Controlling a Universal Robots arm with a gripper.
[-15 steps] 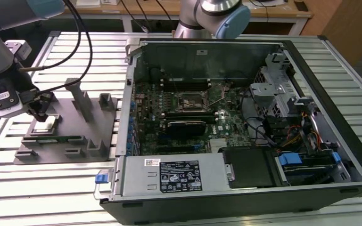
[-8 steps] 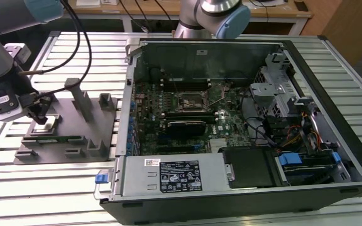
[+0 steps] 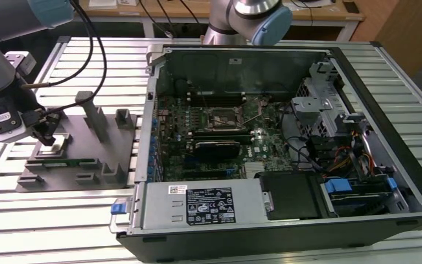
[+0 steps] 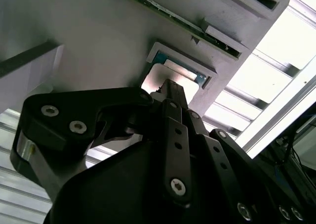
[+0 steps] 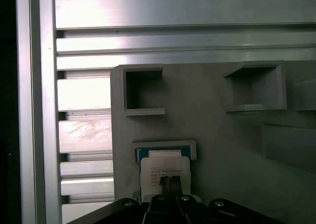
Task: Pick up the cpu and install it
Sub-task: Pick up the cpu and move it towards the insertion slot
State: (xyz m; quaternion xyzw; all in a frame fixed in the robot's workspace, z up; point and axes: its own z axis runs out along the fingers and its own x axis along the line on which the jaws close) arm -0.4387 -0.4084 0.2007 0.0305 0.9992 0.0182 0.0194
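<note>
Pincer point(image 5: 170, 183), fingertips pressed together, sits over the top face of the cpu point(image 5: 154, 168), which lies in a recess of the grey tray point(image 5: 222, 135); lifting and installation in the socket point(image 3: 222, 117), well apart from the tray, appear not yet done.

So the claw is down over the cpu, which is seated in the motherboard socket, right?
Not quite. The claw is down over the cpu, but the cpu sits in a recess of the grey tray, not the socket; the first wrist view shows it.
</note>
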